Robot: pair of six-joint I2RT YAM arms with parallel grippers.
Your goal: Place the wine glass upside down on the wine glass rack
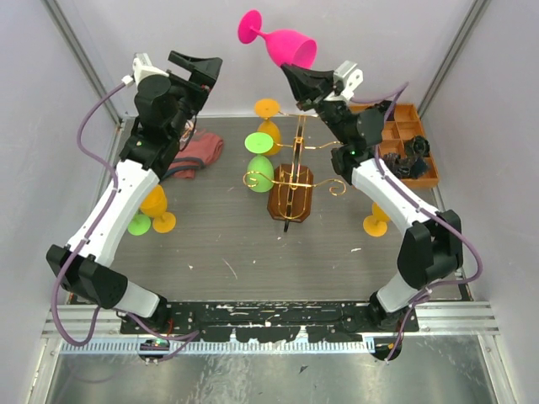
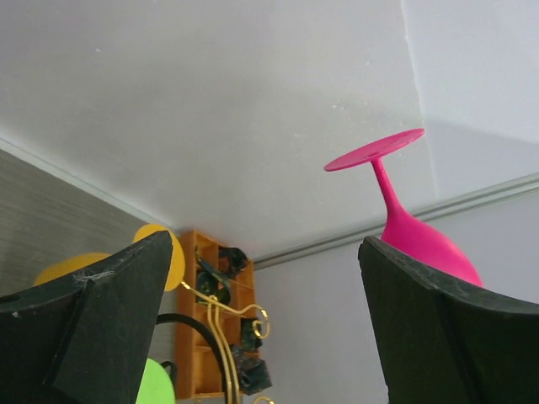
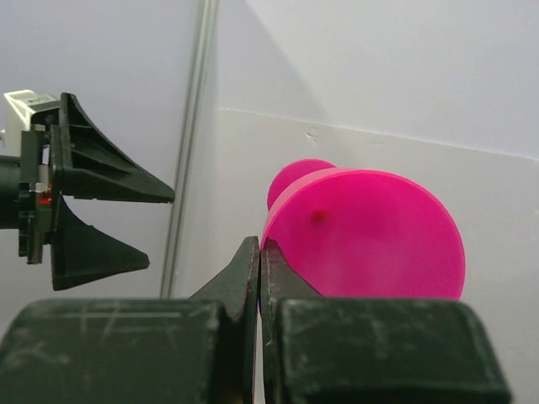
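Note:
A pink wine glass [image 1: 286, 44] is held high above the back of the table, tilted with its foot up-left. My right gripper [image 1: 296, 76] is shut on its rim; in the right wrist view the fingers [image 3: 260, 244] pinch the bowl's edge [image 3: 370, 236]. My left gripper [image 1: 198, 67] is open and empty, raised to the left of the glass and apart from it. In the left wrist view [image 2: 266, 242] the glass [image 2: 421, 244] shows past the right finger. The gold wire rack [image 1: 290, 181] on its brown base stands below; it also shows in the left wrist view [image 2: 221, 324].
A green glass and an orange one [image 1: 268, 114] are at the rack's left side. An orange glass [image 1: 156, 206] and a green one [image 1: 139, 223] sit at left, another orange one [image 1: 376, 220] at right. A red cloth [image 1: 198, 153] lies back left. A wooden tray [image 1: 413, 143] stands back right.

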